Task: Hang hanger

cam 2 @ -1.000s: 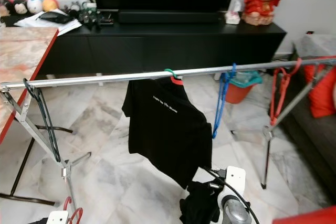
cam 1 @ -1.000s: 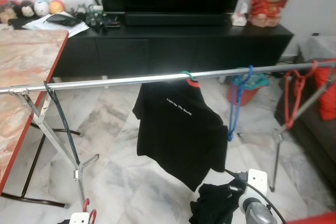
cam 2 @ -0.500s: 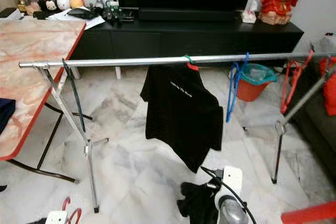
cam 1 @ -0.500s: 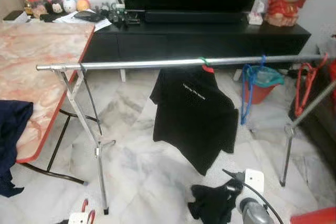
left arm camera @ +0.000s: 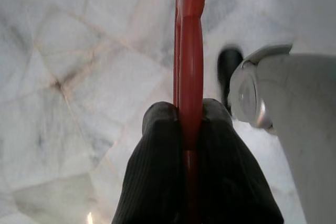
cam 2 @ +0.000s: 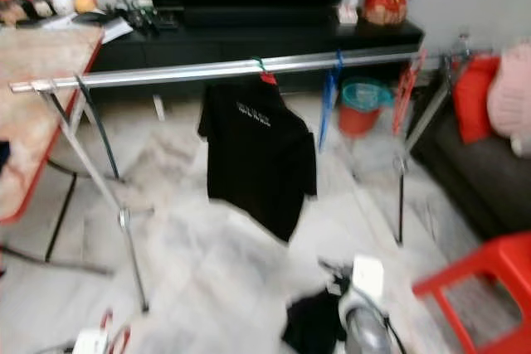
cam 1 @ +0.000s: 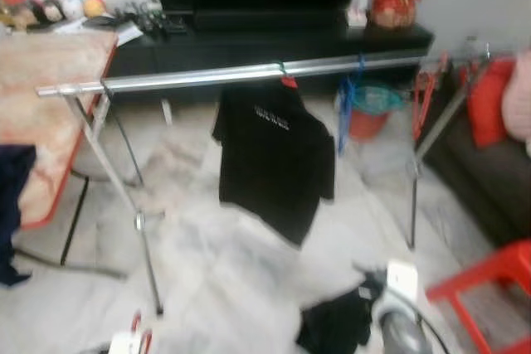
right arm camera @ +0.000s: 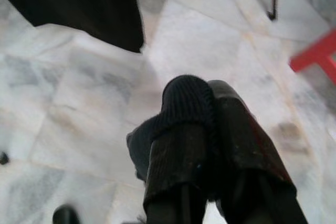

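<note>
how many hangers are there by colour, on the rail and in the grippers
red hangers: 2, one held in the left gripper as the red hanger, one near the rail's right end
green hanger: 1, under the black t-shirt at its neck
blue hanger: 1
dark hanger: 1, near the left end
total: 5

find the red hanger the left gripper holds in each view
Left eye view: red hanger peeks up at the bottom edge, left of centre, above the left gripper.
Right eye view: same hanger at the bottom edge, further left.
Left wrist view: hanger runs straight up from between the shut jaws, over the marble floor.
Right wrist view: not in it.
Shared landmark: the rail with the black shirt hanging on it.
</note>
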Motion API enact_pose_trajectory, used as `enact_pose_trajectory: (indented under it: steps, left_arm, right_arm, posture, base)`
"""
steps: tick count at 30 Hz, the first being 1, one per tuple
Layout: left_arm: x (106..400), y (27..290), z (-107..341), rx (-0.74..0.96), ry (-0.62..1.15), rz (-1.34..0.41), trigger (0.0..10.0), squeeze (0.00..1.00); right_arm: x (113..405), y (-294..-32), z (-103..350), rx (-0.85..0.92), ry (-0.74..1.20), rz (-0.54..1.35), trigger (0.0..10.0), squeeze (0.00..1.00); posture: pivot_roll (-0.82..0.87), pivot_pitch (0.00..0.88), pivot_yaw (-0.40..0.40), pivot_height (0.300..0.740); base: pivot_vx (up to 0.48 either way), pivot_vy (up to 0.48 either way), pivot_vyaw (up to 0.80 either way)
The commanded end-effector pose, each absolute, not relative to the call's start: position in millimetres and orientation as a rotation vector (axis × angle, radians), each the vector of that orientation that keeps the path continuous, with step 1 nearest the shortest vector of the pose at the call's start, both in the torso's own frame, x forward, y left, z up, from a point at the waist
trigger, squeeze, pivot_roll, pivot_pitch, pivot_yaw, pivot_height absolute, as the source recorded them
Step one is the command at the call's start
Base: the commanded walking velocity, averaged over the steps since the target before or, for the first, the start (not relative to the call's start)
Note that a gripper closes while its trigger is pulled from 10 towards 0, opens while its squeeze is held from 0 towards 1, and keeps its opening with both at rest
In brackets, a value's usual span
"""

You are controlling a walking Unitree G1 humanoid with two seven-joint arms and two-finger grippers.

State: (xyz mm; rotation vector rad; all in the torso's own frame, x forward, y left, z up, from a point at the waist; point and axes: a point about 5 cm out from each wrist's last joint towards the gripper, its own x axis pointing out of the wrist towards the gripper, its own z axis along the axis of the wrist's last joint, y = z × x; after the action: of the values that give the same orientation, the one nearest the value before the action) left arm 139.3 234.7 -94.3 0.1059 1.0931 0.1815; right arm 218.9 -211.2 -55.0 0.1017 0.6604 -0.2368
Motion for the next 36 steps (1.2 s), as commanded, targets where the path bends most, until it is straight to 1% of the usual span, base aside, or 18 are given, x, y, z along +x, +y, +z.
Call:
enact_pose_trajectory:
  steps: [1,21,23,28,30,31,36]
  left_arm:
    - [141.2,237.6,-92.9,0.132,1.095,0.171,10.0,0.0]
    - [142.2,237.5,-92.6,0.136,1.092,0.171,10.0,0.0]
    - [142.4,237.5,-92.5,0.133,1.087,0.177,10.0,0.0]
    - [143.3,238.2,-91.8,0.144,1.075,0.19,10.0,0.0]
    - [143.8,238.2,-91.5,0.143,1.067,0.196,10.0,0.0]
    - [144.7,238.3,-91.0,0.144,1.053,0.202,10.0,0.0]
    - [147.4,238.5,-89.1,0.139,1.008,0.221,10.0,0.0]
  right_arm:
    - [226.6,-210.2,-49.7,0.106,0.626,-0.236,10.0,0.0]
    - [234.8,-211.5,-44.0,0.101,0.603,-0.223,10.0,0.0]
    - [236.7,-211.8,-42.6,0.099,0.597,-0.219,10.0,0.0]
    - [252.5,-213.2,-30.4,0.088,0.546,-0.197,10.0,0.0]
    - [257.3,-213.3,-26.5,0.074,0.53,-0.186,10.0,0.0]
    - [263.5,-213.3,-21.3,0.037,0.513,-0.161,10.0,0.0]
    - [275.1,-214.9,-11.3,0.007,0.488,-0.137,10.0,0.0]
  posture:
    - [-0.01,0.0,-0.048,0.74]
    - [-0.01,0.0,-0.051,0.74]
    - [-0.01,0.0,-0.052,0.74]
    - [-0.01,0.0,-0.053,0.74]
    - [-0.01,0.0,-0.054,0.74]
    - [-0.01,0.0,-0.056,0.74]
    - [-0.02,0.0,-0.06,0.74]
  base:
    - [-0.281,0.0,0.0]
    - [-0.283,0.0,0.0]
    - [0.0,0.0,0.0]
    - [0.0,0.0,0.0]
    - [0.0,0.0,0.0]
    - [0.0,0.0,0.0]
    - [0.0,0.0,0.0]
